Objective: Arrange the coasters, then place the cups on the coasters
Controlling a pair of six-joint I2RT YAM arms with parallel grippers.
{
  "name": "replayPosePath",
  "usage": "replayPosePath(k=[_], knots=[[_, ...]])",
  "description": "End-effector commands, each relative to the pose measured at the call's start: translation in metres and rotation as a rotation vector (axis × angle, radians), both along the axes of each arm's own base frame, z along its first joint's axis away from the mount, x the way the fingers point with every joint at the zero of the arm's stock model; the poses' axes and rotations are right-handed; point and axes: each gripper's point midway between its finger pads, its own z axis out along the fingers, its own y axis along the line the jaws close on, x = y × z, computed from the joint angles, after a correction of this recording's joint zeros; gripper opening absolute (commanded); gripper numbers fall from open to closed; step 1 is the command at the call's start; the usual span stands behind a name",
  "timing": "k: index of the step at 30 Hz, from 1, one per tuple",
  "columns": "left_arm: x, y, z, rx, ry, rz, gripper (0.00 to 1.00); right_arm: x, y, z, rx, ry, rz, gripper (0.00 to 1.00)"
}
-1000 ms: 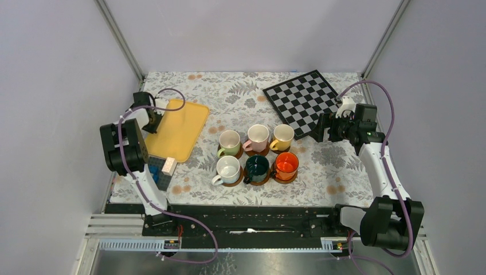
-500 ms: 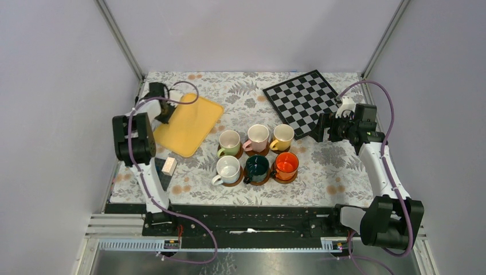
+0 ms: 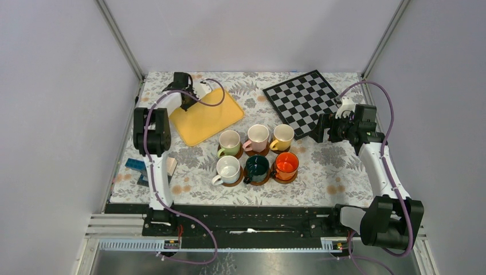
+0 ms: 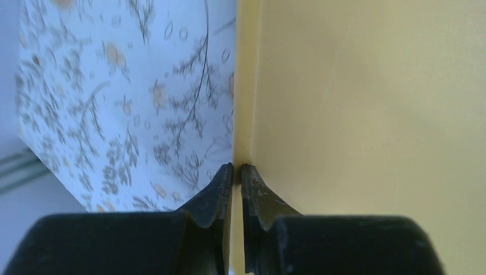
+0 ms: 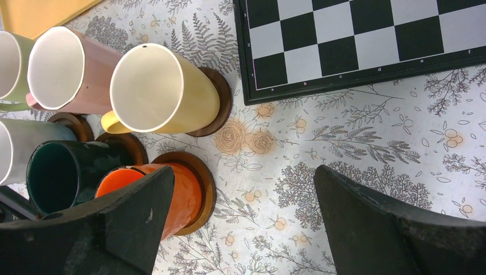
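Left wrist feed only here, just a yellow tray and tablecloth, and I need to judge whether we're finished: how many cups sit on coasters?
Observer: All six cups stand on coasters, in two rows of three.
Operator: Where is the right gripper?
Observer: The right gripper hangs open to the right of the yellow cup, holding nothing.
Operator: Where on the table is my tray?
Observer: The yellow tray lies at the far left, apart from the cups.

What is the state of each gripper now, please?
The left gripper is closed on the rim of the yellow tray.
The right gripper is open and holds nothing.
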Motion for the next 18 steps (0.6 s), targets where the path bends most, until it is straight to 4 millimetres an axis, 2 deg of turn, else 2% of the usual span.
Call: replayPosePath(k=[1,4,5,7,10,14,18], knots=[[0.038,-0.042,0.038,-0.009,-0.162,-0.206,0.01,0.003,-0.004,-0.001,-0.022,-0.020,-0.005,0.98],[0.051,-0.061,0.050,-0.044,-0.210,-0.202,0.07,0.002,-0.005,-0.003,-0.024,-0.015,-0.007,0.98],[0.056,-0.065,0.058,-0.060,-0.238,-0.177,0.13,0.002,-0.005,-0.002,-0.026,-0.016,-0.007,0.98],[0.070,-0.066,0.083,-0.122,-0.319,-0.079,0.35,0.001,-0.005,-0.003,-0.027,-0.015,-0.007,0.98],[0.074,-0.058,0.122,-0.247,-0.373,0.091,0.52,0.000,-0.005,-0.002,-0.029,-0.018,-0.007,0.98],[0.050,-0.040,0.141,-0.384,-0.336,0.283,0.71,0.001,-0.003,-0.001,-0.018,-0.022,0.000,0.98],[0.009,-0.015,0.117,-0.463,-0.206,0.526,0.75,0.001,-0.002,0.001,-0.013,-0.024,0.004,0.98]])
